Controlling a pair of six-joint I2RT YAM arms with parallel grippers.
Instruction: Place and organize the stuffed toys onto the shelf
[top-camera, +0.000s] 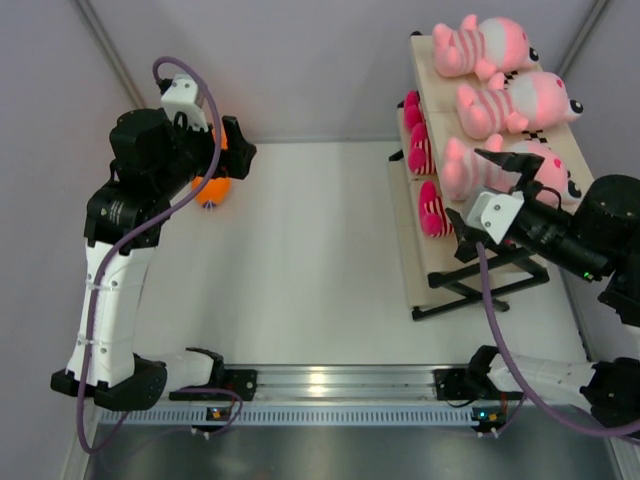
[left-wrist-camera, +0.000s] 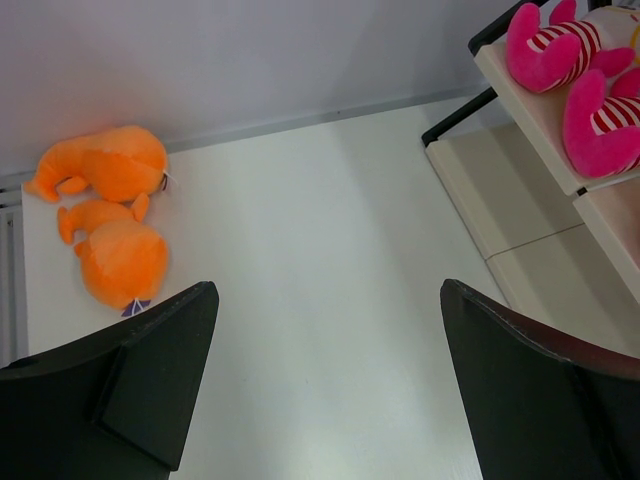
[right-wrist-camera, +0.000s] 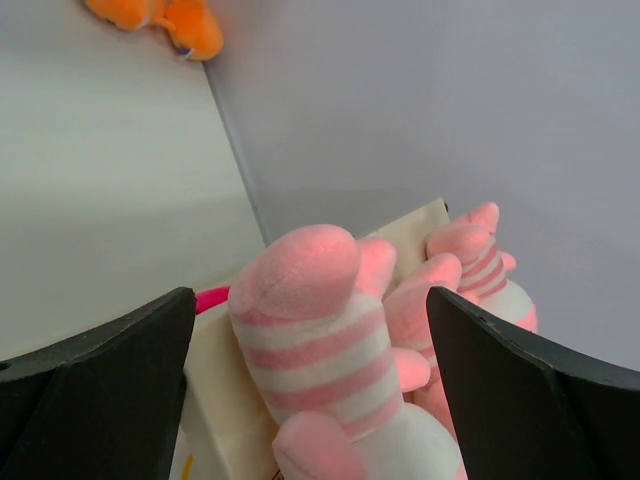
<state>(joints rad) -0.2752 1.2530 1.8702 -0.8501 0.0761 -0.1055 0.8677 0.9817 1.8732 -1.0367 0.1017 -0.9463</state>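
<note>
Stuffed toys (left-wrist-camera: 120, 265) far left: orange, soft, light, squashy; I'd pinch mid-body. Left claw (left-wrist-camera: 328, 290), right claw (right-wrist-camera: 310, 295) both wide open, empty.

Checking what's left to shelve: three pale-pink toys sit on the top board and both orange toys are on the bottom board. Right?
No. Three pale-pink toys do sit on the top board, but both orange toys lie on the table by the far wall, off the shelf, as the left wrist view shows.
</note>
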